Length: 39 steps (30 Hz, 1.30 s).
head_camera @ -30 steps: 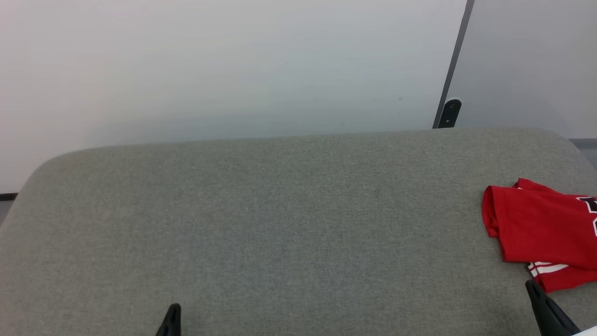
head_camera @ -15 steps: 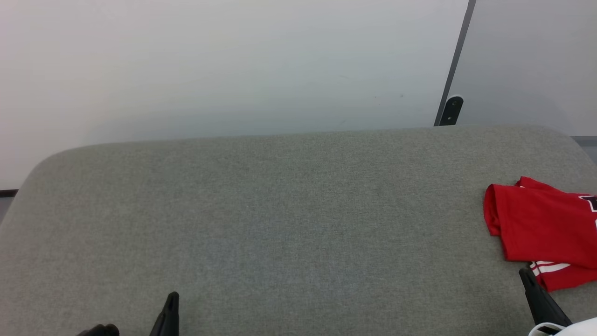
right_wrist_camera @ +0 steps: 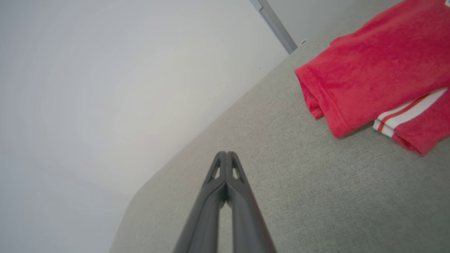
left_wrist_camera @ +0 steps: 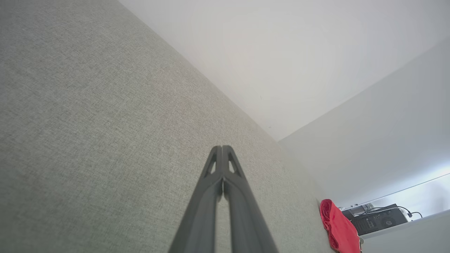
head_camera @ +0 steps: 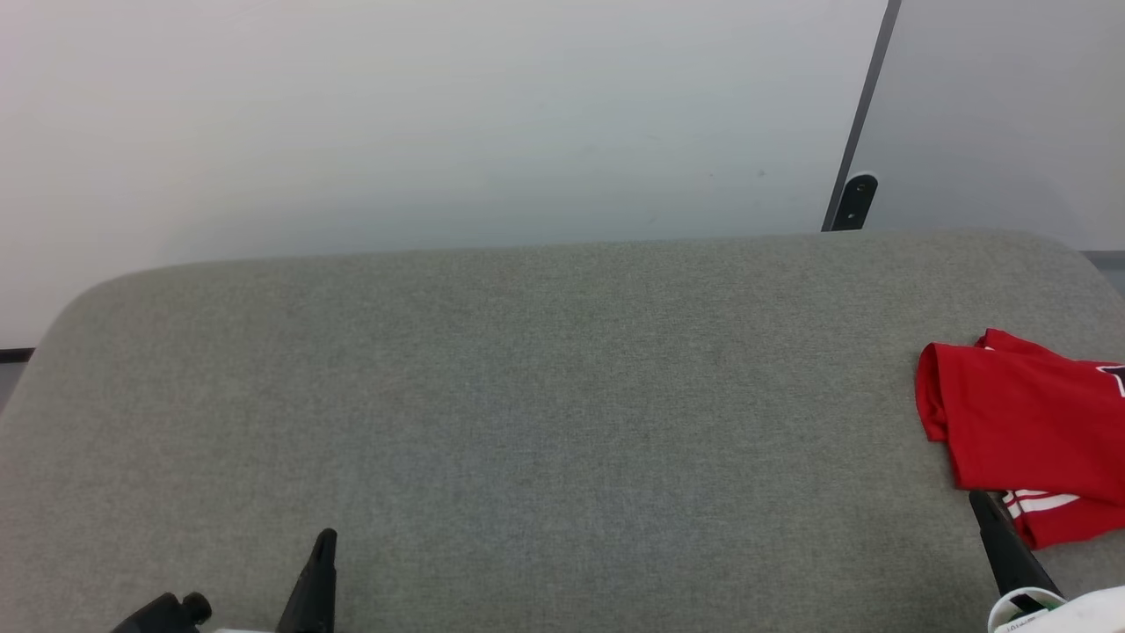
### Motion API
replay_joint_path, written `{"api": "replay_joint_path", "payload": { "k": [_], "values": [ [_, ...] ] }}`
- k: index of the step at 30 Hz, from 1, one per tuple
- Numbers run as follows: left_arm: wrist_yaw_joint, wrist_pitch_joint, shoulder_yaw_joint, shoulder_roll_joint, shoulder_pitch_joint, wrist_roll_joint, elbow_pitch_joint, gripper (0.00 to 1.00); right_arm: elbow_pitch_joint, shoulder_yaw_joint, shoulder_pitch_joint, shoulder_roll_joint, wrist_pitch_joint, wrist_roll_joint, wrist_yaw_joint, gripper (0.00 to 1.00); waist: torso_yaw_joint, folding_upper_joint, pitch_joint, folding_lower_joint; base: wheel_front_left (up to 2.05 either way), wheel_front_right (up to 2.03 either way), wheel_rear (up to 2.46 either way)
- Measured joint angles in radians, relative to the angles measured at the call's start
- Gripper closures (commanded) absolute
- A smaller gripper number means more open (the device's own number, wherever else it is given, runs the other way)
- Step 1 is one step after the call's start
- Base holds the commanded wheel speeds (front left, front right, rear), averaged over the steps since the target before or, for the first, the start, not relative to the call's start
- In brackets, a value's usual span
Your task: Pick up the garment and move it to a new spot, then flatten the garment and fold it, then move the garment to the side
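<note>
Red garment (head_camera: 1028, 422) seen folded at far right of grey fabric-covered counter (head_camera: 527, 396); white-and-red striped trim shown along near edge. Left tool (left_wrist_camera: 222, 147) closed, fingers pressed together, nothing gripped; positioned over bare counter at near left, well apart from garment. Right tool (right_wrist_camera: 226, 153) likewise closed and empty, tip positioned near garment's near-left corner.

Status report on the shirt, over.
Left gripper shut, empty. Right gripper shut, empty, near the garment. Garment folded over, right end of grey cushion. Nothing in the way.
</note>
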Motion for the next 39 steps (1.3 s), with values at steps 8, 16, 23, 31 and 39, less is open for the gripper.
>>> {"api": "replay_joint_path", "payload": {
  "k": [8, 16, 23, 31, 39],
  "values": [
    [-0.015, 0.018, 0.016, -0.011, -0.025, -0.089, 0.022, 1.00, 0.028, 0.000, -0.023, 0.012, -0.007, 0.089, 0.000, 1.00, 0.002, 0.0000, 0.005, 0.0000, 0.00, 0.00, 0.00],
    [-0.028, 0.035, 0.033, -0.023, -0.053, -0.172, 0.044, 1.00, 0.054, 0.000, -0.042, 0.021, -0.014, 0.168, 0.000, 1.00, 0.004, 0.0000, 0.010, 0.0000, 0.00, 0.00, 0.00],
    [-0.039, 0.053, 0.047, -0.031, -0.074, -0.237, 0.061, 1.00, 0.074, 0.000, -0.061, 0.029, -0.020, 0.231, 0.000, 1.00, 0.005, 0.0000, 0.014, 0.0000, 0.00, 0.00, 0.00],
    [-0.053, 0.067, 0.063, -0.042, -0.098, -0.307, 0.079, 1.00, 0.098, 0.000, -0.083, 0.039, -0.024, 0.299, 0.000, 1.00, 0.007, 0.0000, 0.019, 0.0000, 0.00, 0.00, 0.00],
    [-0.063, 0.085, 0.077, -0.051, -0.121, -0.373, 0.096, 1.00, 0.118, 0.000, -0.096, 0.046, -0.032, 0.363, 0.000, 1.00, 0.009, 0.0000, 0.023, 0.0000, 0.00, 0.00, 0.00]
  ]
}}
